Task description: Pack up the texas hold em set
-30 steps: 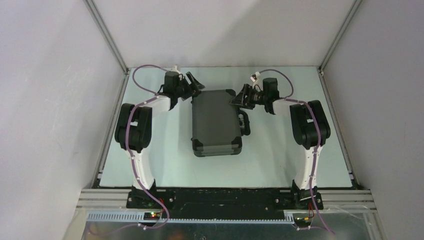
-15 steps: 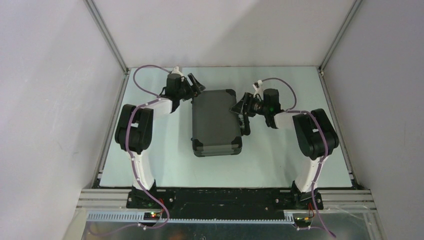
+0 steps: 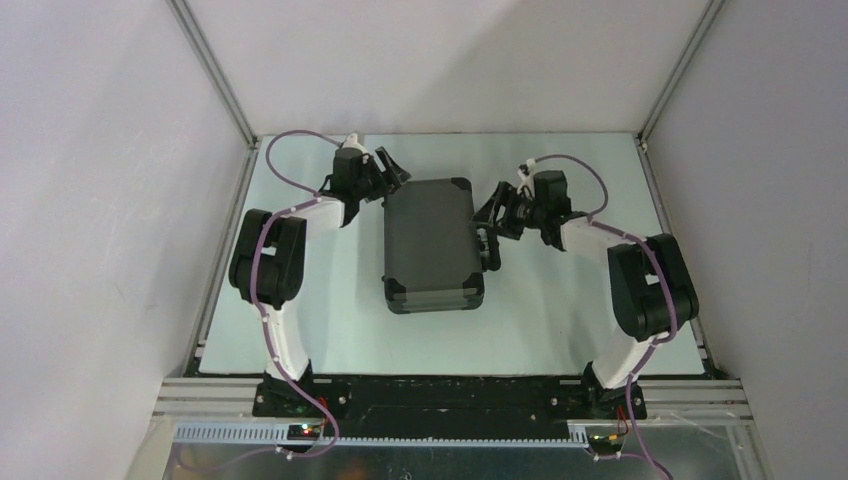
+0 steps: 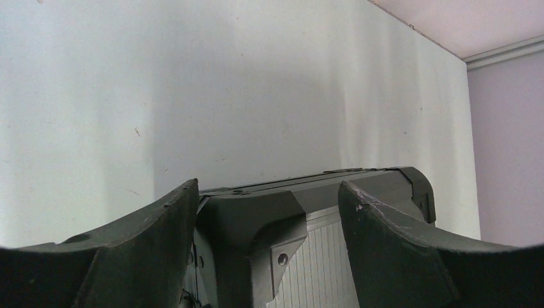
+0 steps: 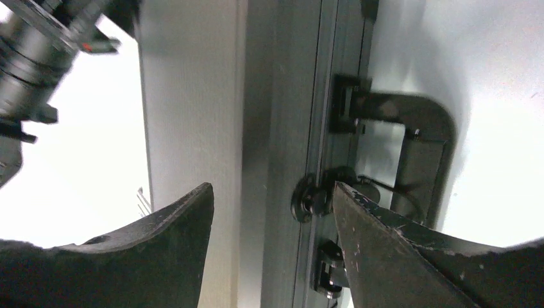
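Note:
The texas hold em set shows as a black hard briefcase (image 3: 432, 245) lying flat mid-table with its lid down, so its inside is hidden. Its handle (image 3: 492, 250) faces right. My left gripper (image 3: 392, 170) is open and straddles the case's far-left corner (image 4: 256, 224), with the left finger close to it and the right finger over the ribbed lid. My right gripper (image 3: 492, 215) is open at the case's right side (image 5: 289, 128), by a round latch (image 5: 311, 196) and the handle (image 5: 423, 147). Nothing is held.
The case rests on a pale tabletop (image 3: 300, 320) boxed in by white walls with metal frame posts (image 3: 215, 75). Purple cables (image 3: 290, 140) loop off both arms. The arm bases sit on a black rail (image 3: 440, 395) at the near edge.
My right arm has swung its elbow outward to the right, and its gripper has slid off the lid's far-right corner to the case's right side near the handle. The left arm has barely moved.

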Motion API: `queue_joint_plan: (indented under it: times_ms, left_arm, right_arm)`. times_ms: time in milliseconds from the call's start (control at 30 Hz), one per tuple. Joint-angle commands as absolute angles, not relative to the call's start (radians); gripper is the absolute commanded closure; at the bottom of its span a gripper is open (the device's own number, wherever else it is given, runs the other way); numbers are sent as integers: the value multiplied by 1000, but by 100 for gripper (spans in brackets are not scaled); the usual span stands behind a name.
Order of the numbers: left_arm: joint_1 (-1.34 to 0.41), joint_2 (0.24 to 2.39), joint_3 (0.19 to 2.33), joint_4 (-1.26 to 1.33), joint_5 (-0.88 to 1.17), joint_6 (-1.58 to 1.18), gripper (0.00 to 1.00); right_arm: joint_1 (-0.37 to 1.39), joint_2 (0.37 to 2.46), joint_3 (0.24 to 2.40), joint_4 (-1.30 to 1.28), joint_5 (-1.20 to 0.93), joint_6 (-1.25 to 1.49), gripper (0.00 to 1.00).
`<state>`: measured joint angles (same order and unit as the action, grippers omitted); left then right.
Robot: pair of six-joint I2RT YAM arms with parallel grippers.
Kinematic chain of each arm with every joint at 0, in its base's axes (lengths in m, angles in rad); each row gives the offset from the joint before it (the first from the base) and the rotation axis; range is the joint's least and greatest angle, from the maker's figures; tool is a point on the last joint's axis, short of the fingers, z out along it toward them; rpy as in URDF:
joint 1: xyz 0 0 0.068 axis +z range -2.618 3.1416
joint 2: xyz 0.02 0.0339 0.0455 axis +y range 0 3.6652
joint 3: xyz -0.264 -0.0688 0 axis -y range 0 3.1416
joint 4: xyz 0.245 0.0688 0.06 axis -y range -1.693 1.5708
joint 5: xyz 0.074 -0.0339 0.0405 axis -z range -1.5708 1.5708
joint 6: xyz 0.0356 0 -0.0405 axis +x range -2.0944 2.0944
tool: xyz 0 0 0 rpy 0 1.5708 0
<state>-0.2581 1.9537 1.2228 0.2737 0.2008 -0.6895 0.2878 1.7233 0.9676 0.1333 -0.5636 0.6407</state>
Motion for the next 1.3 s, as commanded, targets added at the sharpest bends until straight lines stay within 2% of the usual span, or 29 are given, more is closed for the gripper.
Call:
queue_joint_plan:
  times_ms: [0, 167, 333, 633, 800, 1267]
  left_arm:
    - [-379, 1896, 1188, 143, 446, -774, 20]
    - [-379, 1895, 1189, 143, 449, -776, 21]
    - [-382, 1893, 1190, 143, 456, -775, 21]
    - [-382, 1897, 1192, 143, 465, -772, 21]
    - [-383, 1889, 1188, 143, 466, -770, 21]
    - [-386, 1895, 1189, 143, 471, -774, 21]
  right_arm:
    - [232, 1679, 1085, 140, -545, 715, 28]
    - [207, 1841, 1202, 270, -610, 827, 27]
    - [216, 2122, 1459, 290, -736, 924, 23]
    - [293, 2428, 1886, 66, -677, 852, 23]
    - [315, 2569, 2107, -38, -743, 878, 23]
    - [351, 2649, 2147, -53, -806, 865, 23]
